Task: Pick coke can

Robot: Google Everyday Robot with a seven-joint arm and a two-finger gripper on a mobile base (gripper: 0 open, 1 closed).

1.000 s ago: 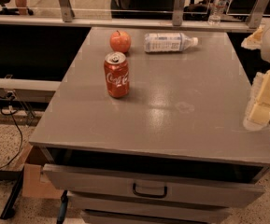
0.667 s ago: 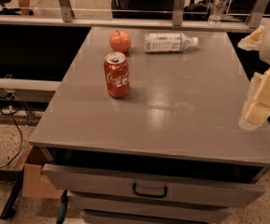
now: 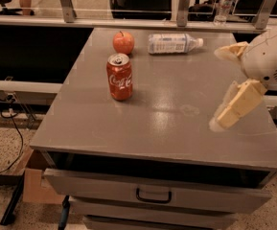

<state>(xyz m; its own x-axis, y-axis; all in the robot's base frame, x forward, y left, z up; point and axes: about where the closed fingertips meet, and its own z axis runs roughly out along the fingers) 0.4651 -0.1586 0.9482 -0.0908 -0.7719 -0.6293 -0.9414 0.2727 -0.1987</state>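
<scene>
The coke can point(image 3: 120, 77), red with white script and a silver top, stands upright on the grey table point(image 3: 167, 128), left of the middle. My gripper point(image 3: 217, 89) hangs over the table's right side, well to the right of the can and apart from it. Its two pale fingers are spread apart with nothing between them.
A red-orange apple point(image 3: 123, 42) sits just behind the can. A clear plastic bottle with a white label point(image 3: 173, 43) lies on its side at the back. A railing point(image 3: 128, 23) runs behind the table. A partly open drawer point(image 3: 153, 195) sits below the front edge.
My gripper has moved a little to the left, further over the table's right side. The can, apple and bottle have not moved.
</scene>
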